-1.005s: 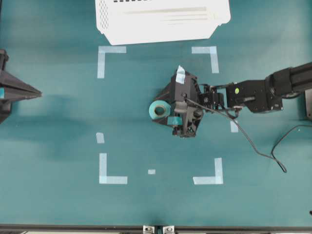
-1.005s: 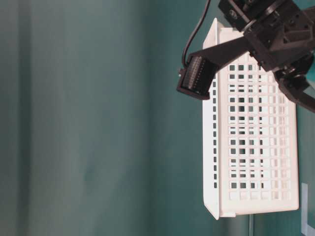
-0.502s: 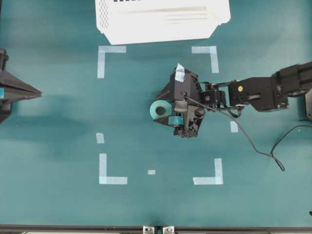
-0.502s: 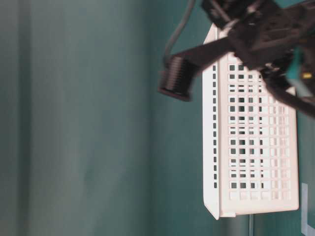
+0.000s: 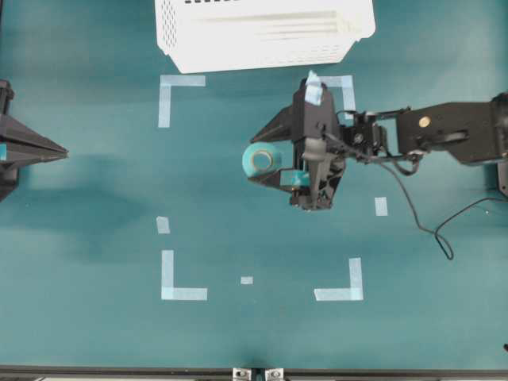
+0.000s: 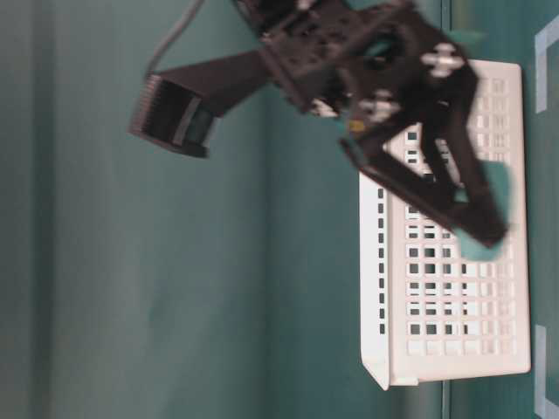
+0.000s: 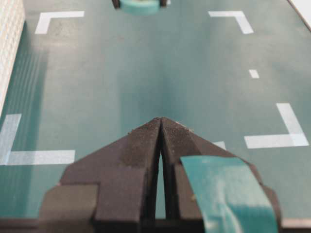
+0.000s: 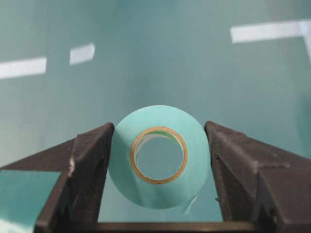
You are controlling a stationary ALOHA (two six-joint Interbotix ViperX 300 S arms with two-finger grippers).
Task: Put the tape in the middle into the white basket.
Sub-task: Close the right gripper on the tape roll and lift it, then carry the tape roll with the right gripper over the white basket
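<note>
Table (image 5: 95,333): green top with pale corner marks; carries everything.
Basket (image 5: 262,32): white lattice box at the far edge, near the middle, well apart from my load.
My left claw (image 7: 160,127): pressed together, idle at the left edge.
My right claw (image 5: 266,161): pinching the tape across its outer rim, one pad per side.
Tape (image 8: 159,156): small mint ring, lifted clear over the table's middle.
Handling, my guess: light, stiff, smooth-sided; might twist between pads. Rim grip seems best.
</note>
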